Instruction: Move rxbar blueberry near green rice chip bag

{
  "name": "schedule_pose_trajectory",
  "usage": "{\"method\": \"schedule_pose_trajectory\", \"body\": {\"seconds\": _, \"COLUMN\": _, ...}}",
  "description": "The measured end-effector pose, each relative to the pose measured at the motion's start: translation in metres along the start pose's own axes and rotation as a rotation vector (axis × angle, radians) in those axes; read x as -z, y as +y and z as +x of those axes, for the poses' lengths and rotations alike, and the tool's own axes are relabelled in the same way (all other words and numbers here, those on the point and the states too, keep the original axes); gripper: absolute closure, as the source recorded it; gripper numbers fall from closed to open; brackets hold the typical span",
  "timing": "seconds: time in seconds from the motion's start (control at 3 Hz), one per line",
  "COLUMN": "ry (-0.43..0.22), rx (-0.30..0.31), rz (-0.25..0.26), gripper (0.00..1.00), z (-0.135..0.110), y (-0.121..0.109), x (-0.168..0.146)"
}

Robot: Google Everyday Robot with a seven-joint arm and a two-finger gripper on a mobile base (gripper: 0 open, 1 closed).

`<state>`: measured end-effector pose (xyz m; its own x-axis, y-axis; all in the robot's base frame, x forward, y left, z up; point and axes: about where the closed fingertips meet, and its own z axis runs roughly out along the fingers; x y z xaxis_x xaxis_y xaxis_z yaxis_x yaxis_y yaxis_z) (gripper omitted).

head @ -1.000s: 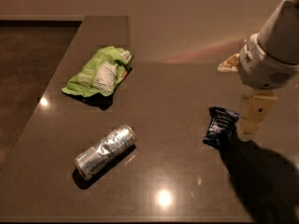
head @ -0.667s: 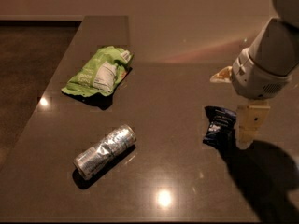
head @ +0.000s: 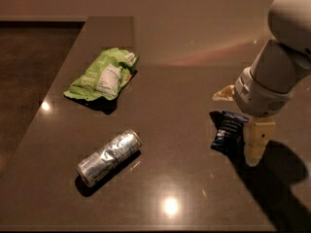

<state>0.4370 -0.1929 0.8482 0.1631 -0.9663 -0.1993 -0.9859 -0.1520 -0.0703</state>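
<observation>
Green wrinkled foil with a white label, the rice chip bag [head: 102,76] lies on the dark bench [head: 184,81], just beyond the crushed silver can [head: 109,157]. Well right of the can, the small dark blue rxbar blueberry wrapper [head: 227,132] lies flat, its long axis running roughly near to far. Astride the bar hangs the pale pincer [head: 255,142]; its fingers are spread wide. A grasp probably needs just the fingers to close.

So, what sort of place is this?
Likely a kitchen counter: the dark countertop holds a green rice chip bag, an rxbar blueberry and a silver can; the gripper's open fingers straddle the bar.
</observation>
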Motion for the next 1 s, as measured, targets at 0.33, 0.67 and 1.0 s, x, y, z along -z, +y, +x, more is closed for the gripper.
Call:
{"method": "schedule_pose_trajectory", "body": {"seconds": 0.33, "ry": -0.002, "rx": 0.012, "rz": -0.042, "gripper": 0.18, "z": 0.0046, "y": 0.0031, "x": -0.0114}}
{"method": "schedule_pose_trajectory", "body": {"seconds": 0.67, "ry": -0.009, "rx": 0.019, "rz": -0.076, "gripper": 0.42, "z": 0.004, "y": 0.0036, "x": -0.0145}}
{"method": "schedule_pose_trajectory", "body": {"seconds": 1.0, "ry": -0.015, "rx": 0.014, "rz": -0.09, "gripper": 0.64, "z": 0.0018, "y": 0.0013, "x": -0.0141}}
